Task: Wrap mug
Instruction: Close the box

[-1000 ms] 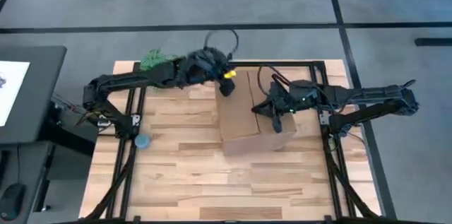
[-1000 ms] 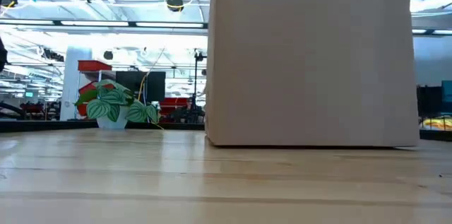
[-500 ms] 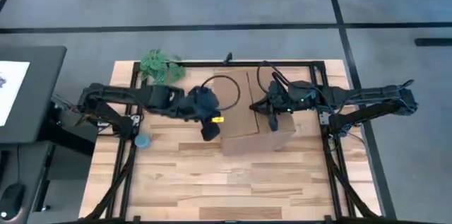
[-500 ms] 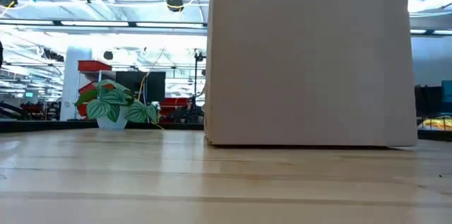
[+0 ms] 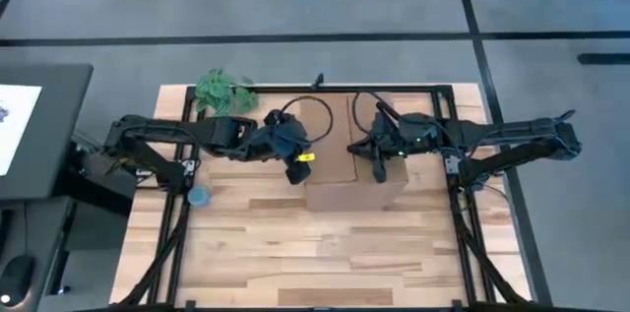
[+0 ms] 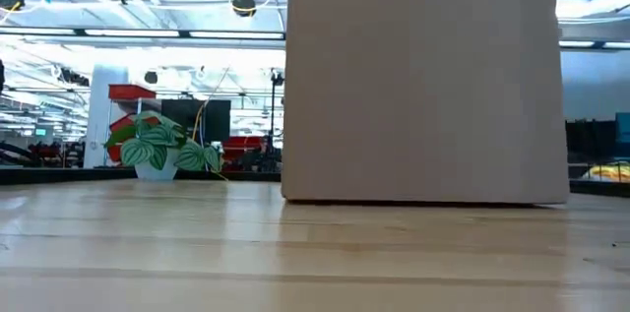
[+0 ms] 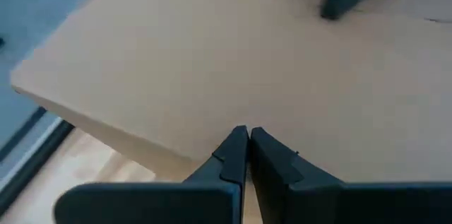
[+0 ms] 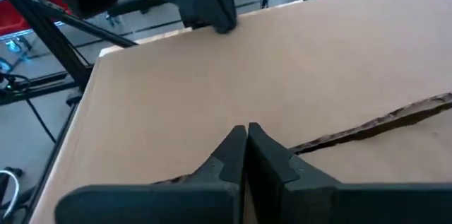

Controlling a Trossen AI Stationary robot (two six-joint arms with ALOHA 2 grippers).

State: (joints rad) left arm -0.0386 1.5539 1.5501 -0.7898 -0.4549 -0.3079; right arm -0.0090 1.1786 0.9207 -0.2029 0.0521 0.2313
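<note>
The left gripper has been swung from the table's 12 o'clock edge down to the cardboard box's 9 o'clock side. The box has been drawn toward 12 o'clock, and its standing front face is shifted slightly leftward in the low view.

Both arms reach in toward the table's middle. Left gripper and right gripper sit near each other, each with fingers pressed together.
</note>
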